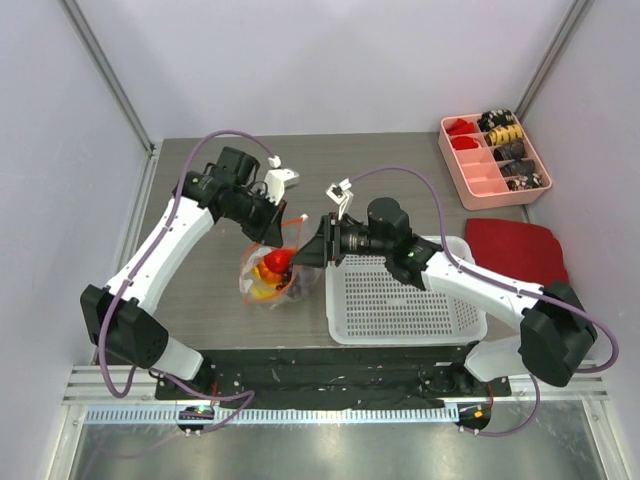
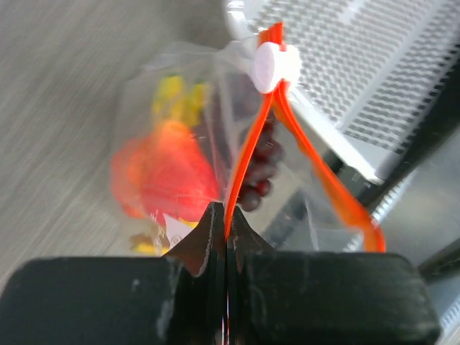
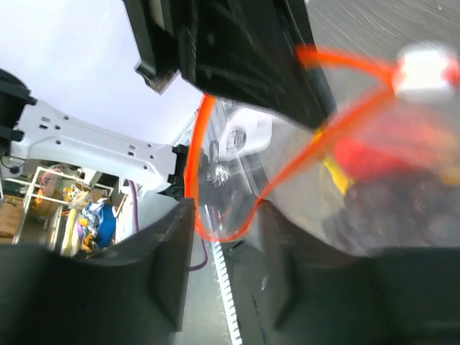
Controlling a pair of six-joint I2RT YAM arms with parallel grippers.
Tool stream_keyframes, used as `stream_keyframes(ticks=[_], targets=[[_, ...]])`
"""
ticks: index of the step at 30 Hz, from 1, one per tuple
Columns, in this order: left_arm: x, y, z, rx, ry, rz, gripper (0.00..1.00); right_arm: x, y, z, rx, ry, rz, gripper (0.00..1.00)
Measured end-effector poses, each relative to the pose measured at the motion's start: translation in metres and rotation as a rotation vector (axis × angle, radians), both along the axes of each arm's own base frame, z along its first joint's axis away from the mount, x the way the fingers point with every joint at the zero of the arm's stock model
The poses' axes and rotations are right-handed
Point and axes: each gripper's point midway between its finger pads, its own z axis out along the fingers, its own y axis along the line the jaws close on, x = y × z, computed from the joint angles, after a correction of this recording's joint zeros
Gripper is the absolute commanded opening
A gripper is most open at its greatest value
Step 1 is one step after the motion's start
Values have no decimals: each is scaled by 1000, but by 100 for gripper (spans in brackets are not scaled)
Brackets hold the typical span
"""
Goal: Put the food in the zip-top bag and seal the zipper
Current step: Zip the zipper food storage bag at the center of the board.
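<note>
Bag [image 2: 180, 144] light, limp, slippery, I judge — hold by the stiffer zipper [image 2: 248, 154]. My left fingers [image 2: 198, 248] clamp it; right fingers [image 3: 162, 273] apart around it.

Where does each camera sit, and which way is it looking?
Top camera: up high behind the arms, looking down at the table; both arms show, meeting at the zip-top bag.
Left wrist camera: on the left arm, looking along the left gripper, which is shut on the zipper; its black fingers show.
Right wrist camera: on the right arm, looking past the right gripper, jaws apart, at the bag's mouth; its fingers show too.
Shared: both wrist views show the zipper and its slider.
</note>
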Motion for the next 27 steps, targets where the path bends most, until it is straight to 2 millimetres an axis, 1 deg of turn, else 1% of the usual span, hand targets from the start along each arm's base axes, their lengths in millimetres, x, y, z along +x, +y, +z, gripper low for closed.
stream_keyframes(ticks=[1, 2, 5, 6, 9, 12, 14, 16, 17, 19, 23, 25, 27], targets=[[-5, -3, 1, -22, 11, -37, 0, -1, 1, 2, 3, -14, 6, 66], [-10, -8, 2, -50, 23, -82, 0, -1, 0, 5, 2, -59, 13, 84], [-19, -16, 3, -88, 37, -171, 0, -3, -8, 9, -23, -163, 30, 97], [-21, -19, 4, -100, 38, -202, 0, -3, -16, 10, -43, -225, 36, 97], [-22, -24, 5, -128, 33, -276, 0, 5, -44, 21, -85, -409, 13, 100], [-25, -26, 6, -149, 17, -353, 0, 19, -81, 29, -151, -675, -34, 100], [-27, -27, 7, -162, 7, -406, 0, 27, -99, 23, -207, -824, -43, 100], [-29, -29, 8, -175, -1, -450, 0, 32, -108, 12, -257, -921, -20, 100], [-30, -30, 8, -183, -6, -475, 0, 37, -108, 3, -284, -966, 7, 100], [-30, -31, 8, -193, -12, -510, 0, 44, -104, -13, -311, -1000, 51, 100], [-32, -33, 8, -208, -9, -558, 0, 64, -86, -47, -315, -1023, 126, 100], [-34, -33, 8, -213, -11, -575, 0, 70, -79, -60, -303, -1014, 153, 98], [-35, -32, 8, -215, -11, -585, 0, 75, -71, -68, -281, -1014, 170, 98]])
